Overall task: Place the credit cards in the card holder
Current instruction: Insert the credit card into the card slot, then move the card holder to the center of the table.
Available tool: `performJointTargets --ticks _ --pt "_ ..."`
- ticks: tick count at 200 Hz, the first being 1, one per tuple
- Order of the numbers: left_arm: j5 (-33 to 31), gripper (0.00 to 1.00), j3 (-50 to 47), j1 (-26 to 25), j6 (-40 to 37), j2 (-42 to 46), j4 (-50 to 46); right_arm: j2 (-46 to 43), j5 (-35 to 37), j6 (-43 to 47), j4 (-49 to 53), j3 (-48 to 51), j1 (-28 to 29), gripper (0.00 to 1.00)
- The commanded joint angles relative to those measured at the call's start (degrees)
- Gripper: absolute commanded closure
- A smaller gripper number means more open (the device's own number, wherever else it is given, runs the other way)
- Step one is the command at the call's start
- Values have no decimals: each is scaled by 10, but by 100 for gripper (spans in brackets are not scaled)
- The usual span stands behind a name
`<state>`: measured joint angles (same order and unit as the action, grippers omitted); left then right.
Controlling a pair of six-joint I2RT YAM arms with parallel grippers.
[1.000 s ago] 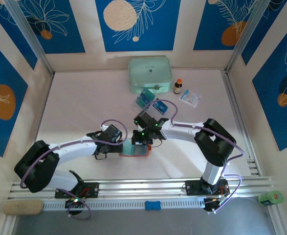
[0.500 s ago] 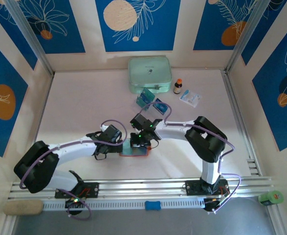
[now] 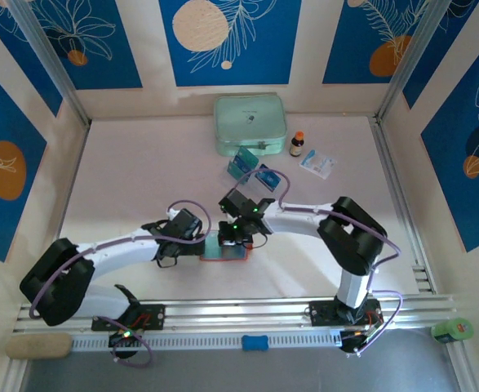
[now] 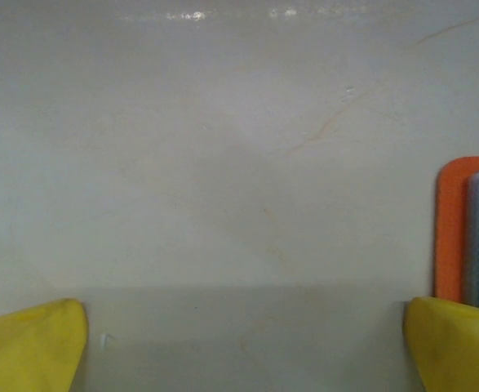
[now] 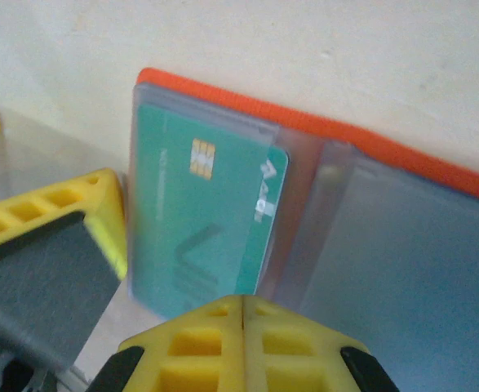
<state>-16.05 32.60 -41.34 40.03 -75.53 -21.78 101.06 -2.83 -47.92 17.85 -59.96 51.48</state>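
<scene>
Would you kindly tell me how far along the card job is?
Done: one teal card sits mostly inside a pocket of the open card holder. In hand: the shut right fingers sit at its near edge, apparently seating it; the left fingers stand open beside the holder. Left: two more cards wait near the mint-green case.

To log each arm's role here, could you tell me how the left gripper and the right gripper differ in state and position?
The left gripper stands wide open, while the right gripper is shut, fingertips pressed together. The left gripper looks down on bare table with the card holder beside one fingertip; the right gripper sits over a teal credit card in the open holder. Both have yellow fingertips.
</scene>
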Motion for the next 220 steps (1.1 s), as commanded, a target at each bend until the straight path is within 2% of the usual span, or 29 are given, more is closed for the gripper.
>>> performJointTargets --ticks 1,68,88,106,186,201,220 --pt "6 0 1 5 1 34 -35 -65 6 10 19 31 -14 96" --pt "-22 0 31 13 -1 121 -85 -188 69 9 61 123 -54 76" --pt "-23 0 36 15 -4 134 -86 -203 81 11 67 139 -65 68" --pt "-19 0 39 18 -7 136 -82 -201 78 12 57 151 -72 66" --pt "12 0 39 20 -16 99 -56 -139 62 14 16 135 -72 67" --pt "21 0 40 20 -17 92 -49 -133 65 17 15 134 -75 71" --pt "31 0 40 20 -17 81 -41 -133 67 20 16 140 -84 84"
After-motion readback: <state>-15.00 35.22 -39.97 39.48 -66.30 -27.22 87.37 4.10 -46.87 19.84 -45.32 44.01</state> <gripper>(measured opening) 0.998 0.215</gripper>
